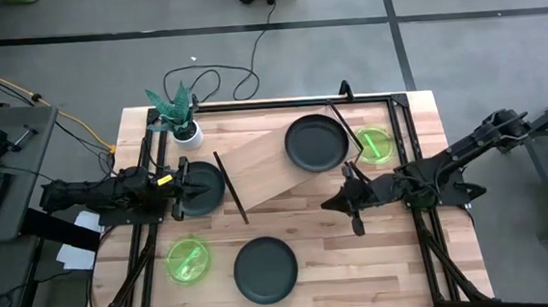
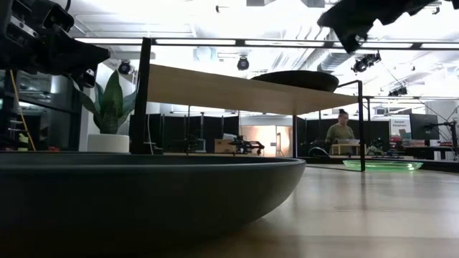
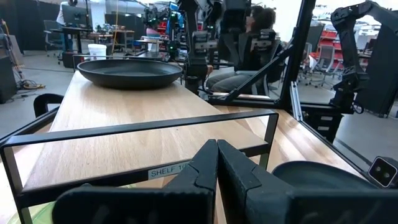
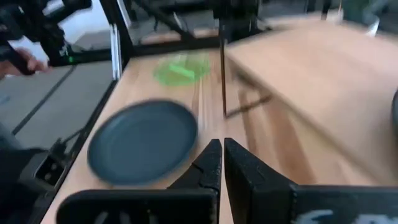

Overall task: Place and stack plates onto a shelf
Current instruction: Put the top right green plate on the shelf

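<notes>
One dark plate already sits on the shelf; another lies at the table's front edge, green plates nearby. Left gripper and right gripper both hover pinched together, empty. The plates look rigid, light, slick — I'd pinch the raised rim.

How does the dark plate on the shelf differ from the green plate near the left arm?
The dark plate on the shelf is matte grey-black and opaque; the green plate by the left arm is translucent bright green. The dark one sits raised on the shelf; the green one lies on the tabletop in front of it. The dark one looks somewhat larger. Both are round, shallow and unheld.
</notes>
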`<act>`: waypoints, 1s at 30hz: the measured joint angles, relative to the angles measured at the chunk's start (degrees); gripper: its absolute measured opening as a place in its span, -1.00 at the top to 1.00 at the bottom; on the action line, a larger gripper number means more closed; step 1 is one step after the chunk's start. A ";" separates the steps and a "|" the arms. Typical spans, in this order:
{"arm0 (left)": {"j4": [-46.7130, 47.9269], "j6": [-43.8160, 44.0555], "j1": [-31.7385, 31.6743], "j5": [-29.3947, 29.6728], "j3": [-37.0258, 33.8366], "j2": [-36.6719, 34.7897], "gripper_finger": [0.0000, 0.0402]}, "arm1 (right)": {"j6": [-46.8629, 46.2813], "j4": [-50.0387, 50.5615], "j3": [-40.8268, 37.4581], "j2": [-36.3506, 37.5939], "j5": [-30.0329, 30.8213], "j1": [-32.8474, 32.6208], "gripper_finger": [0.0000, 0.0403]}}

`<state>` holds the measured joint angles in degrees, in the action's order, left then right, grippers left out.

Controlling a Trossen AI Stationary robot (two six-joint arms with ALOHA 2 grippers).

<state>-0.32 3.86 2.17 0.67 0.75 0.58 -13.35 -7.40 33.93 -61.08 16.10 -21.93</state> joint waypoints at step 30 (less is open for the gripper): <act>-0.39 0.00 0.00 0.00 0.00 0.00 1.00 | -4.25 36.71 21.07 4.30 36.91 9.45 1.00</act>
<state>-0.71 3.86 2.17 0.67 0.75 0.57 -17.60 29.31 55.01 -56.78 53.01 -12.47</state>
